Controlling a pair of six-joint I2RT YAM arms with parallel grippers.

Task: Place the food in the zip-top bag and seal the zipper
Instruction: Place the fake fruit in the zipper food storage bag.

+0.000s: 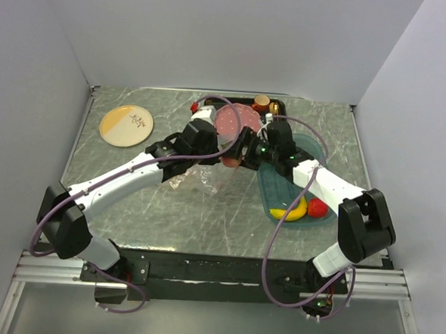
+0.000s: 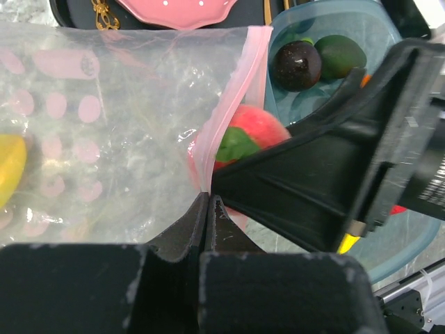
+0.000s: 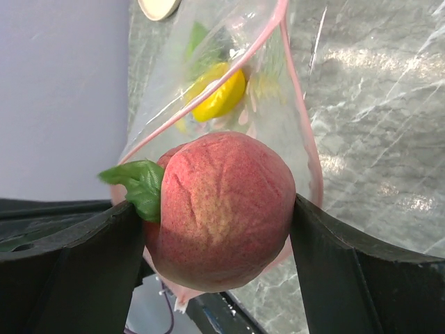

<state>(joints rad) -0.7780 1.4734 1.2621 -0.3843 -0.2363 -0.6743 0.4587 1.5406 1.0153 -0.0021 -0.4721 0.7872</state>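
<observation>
Peach clamped in right gripper, just ahead the zip-top bag mouth, held open by left gripper pinching zipper.

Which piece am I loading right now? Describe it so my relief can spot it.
Find the clear zip-top bag at mid-table, its pink zipper pinched by the left gripper. At its mouth the right gripper holds the peach. It is round and pinkish-red with a green leaf, unlike the yellow fruit already in the bag.
</observation>
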